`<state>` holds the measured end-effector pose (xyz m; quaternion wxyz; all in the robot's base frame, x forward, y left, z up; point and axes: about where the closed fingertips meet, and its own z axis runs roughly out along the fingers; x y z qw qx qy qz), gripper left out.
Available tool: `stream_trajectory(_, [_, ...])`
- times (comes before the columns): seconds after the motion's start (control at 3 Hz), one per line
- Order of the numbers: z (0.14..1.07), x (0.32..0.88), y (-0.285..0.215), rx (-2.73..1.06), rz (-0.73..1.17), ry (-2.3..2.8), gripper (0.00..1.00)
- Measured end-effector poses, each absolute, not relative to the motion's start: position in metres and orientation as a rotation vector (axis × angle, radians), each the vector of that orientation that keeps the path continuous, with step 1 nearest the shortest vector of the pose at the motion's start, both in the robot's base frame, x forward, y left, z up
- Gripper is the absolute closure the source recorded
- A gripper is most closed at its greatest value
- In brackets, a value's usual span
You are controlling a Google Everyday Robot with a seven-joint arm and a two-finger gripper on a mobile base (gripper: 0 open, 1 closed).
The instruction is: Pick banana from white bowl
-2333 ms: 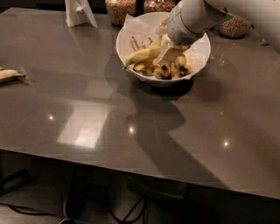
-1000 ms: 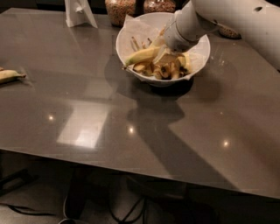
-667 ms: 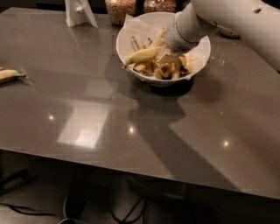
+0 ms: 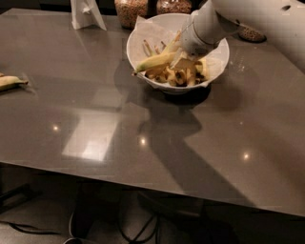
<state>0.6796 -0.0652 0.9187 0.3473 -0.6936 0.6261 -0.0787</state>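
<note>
The white bowl (image 4: 217, 71) stands at the back of the grey table, lined with crumpled white paper. The long pale yellow-green banana (image 4: 153, 62) lies across its left side on top of short brown-spotted bananas (image 4: 183, 76), and its left tip pokes over the rim. My gripper (image 4: 183, 56) reaches down into the bowl from the upper right, right at the banana's right end, which is hidden under it. The white arm covers the back right of the bowl.
A small lone yellow banana (image 4: 9, 82) lies at the table's left edge. A white stand (image 4: 86, 14) and glass jars (image 4: 131, 9) (image 4: 174, 5) line the back edge; another jar (image 4: 250, 33) sits behind the arm. The table's front edge runs across the lower frame.
The arm has shifted slightly over the bowl. The gripper stays at the long banana's right end, and the banana has hardly moved.
</note>
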Motion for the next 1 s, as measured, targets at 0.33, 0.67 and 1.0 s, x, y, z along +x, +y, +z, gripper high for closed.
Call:
stream_trajectory(0.33, [0.935,0.671,-0.063,-1.809,-0.212,1.597,1.0])
stream_trajectory(0.67, [0.953,0.656,-0.068,-1.791,-0.216,1.548,1.0])
stream_trajectory(1.0, [0.978,0.629,-0.085,-1.733,-0.202,1.495,1.0])
